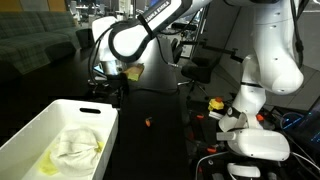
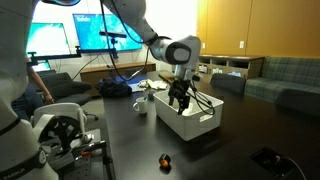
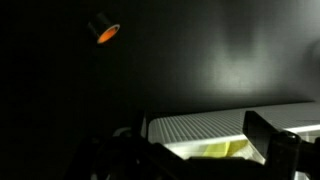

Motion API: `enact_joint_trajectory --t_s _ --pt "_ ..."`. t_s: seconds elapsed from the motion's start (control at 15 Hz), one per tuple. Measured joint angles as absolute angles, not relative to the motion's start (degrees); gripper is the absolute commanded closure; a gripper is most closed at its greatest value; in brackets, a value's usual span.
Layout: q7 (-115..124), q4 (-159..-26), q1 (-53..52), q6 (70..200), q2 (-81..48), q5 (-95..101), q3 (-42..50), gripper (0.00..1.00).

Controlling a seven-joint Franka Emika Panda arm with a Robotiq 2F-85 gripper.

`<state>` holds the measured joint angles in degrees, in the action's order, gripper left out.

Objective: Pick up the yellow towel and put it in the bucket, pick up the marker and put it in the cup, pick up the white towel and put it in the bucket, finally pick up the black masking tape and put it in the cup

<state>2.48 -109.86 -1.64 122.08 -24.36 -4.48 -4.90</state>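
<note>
Bucket: the bucket (image 1: 35, 125) sits at the left of the bench (image 1: 150, 150) in an exterior view, with its long side running away from the camera.
Towels: the white towel (image 1: 78, 148) lies bunched on the bucket floor. The yellow towel (image 3: 222, 151) is in there too, showing just past the ribbed rim in the wrist view. Both cloth steps look finished.
Jaws: they hang over the far short end of the bucket, apart and holding nothing. Nothing hangs between them in either exterior view.
Next target: a dark roll (image 1: 148, 122) with an orange face lies alone on the bare bench. It is probably the black masking tape, though it is too small to be sure.
Key relation: the roll lies to the right of the jaws and nearer the camera, clear of the bucket wall. In the wrist view it sits at the upper left, well apart from the rim.
Roll axis: it is short and stubby with the orange end turned toward the wrist camera. I cannot tell whether it lies flat or on edge.
Cup: the cup (image 2: 140, 104) stands just beside the bucket, on the same long side as the roll.
Marker: not visible, so I cannot tell whether it is in the cup.
</note>
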Motion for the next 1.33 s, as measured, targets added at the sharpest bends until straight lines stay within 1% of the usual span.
enact_joint_trajectory --t_s 0.4,0.6,0.87,1.33 --pt "2.33 -129.7 1.37 132.82 -19.99 -12.49 -3.99 0.0" --pt "2.44 -136.31 2.48 136.37 -18.59 -15.45 -3.18 0.0" --pt "3.45 -139.17 2.9 140.19 -18.47 -18.61 -2.23 0.0" --pt "9.45 -139.38 2.88 148.14 -19.75 -25.25 -2.3 0.0"
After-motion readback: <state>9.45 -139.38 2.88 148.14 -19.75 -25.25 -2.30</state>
